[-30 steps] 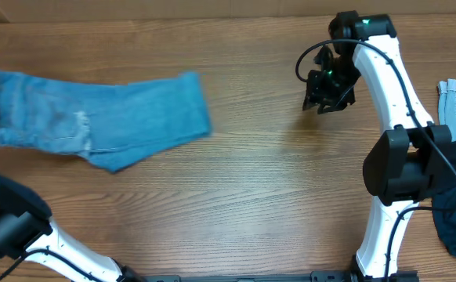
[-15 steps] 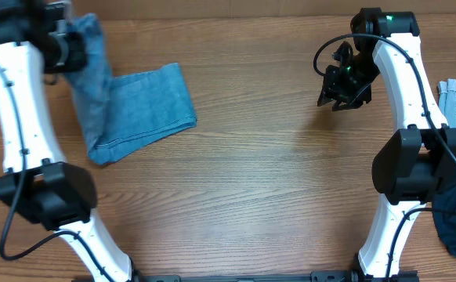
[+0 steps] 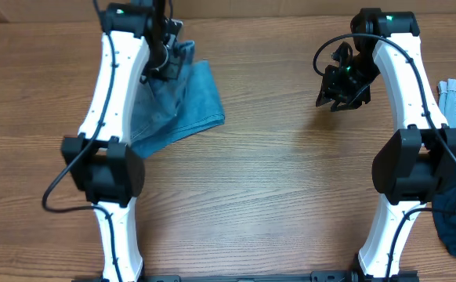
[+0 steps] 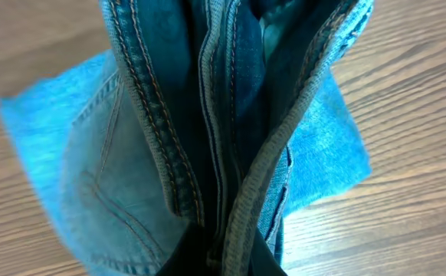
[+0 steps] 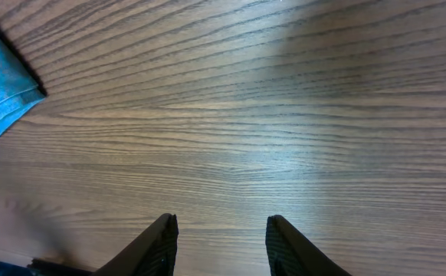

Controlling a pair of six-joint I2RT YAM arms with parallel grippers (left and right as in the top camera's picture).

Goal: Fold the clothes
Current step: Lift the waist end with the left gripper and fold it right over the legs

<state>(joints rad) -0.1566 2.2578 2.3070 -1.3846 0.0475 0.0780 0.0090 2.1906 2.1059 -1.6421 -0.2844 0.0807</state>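
Left end effector [image 3: 165,61] clenched on jeans [image 3: 187,110] | seams [image 4: 221,100] likely waistband, wrist view only | right end effector [image 5: 221,224] parted

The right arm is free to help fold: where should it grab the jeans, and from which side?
Probably the jeans at their flat outer corner nearest the right gripper, coming from that side; the left gripper holds the bunched top.

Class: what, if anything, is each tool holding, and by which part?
Left tool clamps the jeans by a bunch of stitched seam edges. Right tool holds nothing and stands open.
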